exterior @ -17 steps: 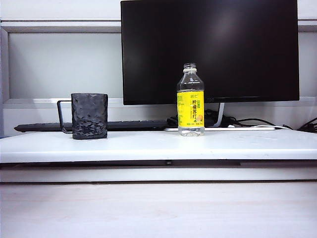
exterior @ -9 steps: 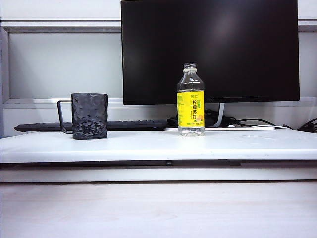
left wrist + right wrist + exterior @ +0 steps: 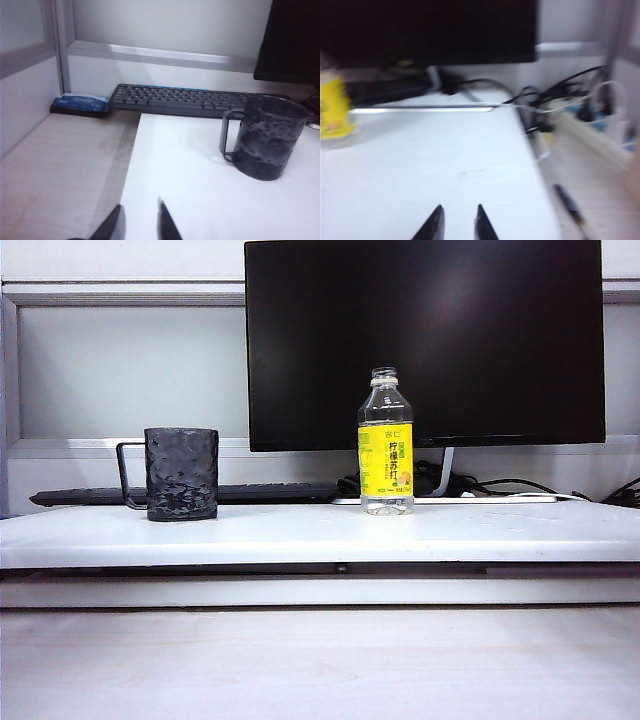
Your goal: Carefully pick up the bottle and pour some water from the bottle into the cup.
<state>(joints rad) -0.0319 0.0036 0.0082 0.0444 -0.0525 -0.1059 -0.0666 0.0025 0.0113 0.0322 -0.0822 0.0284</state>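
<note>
Standing upright on the white raised shelf (image 3: 300, 535), the small clear plastic bottle (image 3: 385, 443) with its bright yellow label is your landmark: uncapped, untouched, directly in front of the big black monitor (image 3: 425, 340). Well to the left of the bottle in the exterior view sits the dark grey translucent mug (image 3: 181, 474), hammered and bumpy on its straight sides, its thin angular handle pointing away from the bottle. Behind the bottle and mug runs a black keyboard (image 3: 185, 97), with a tangle of dark cables (image 3: 555, 97) off to the bottle's far side. You are at the very start, I judge: nothing is grasped and no water has been poured. Your right gripper (image 3: 457, 224) hangs over bare shelf some way from the bottle, jaws narrowly parted and empty; its view is blurred. Your left gripper (image 3: 141, 224) hovers near the shelf's edge, on the mug's side of the bottle, fingers drawn close together, holding nothing. Next you will need to widen the right jaws and come in level around the label, gently, since thin plastic likely flexes and an open neck spills.
</note>
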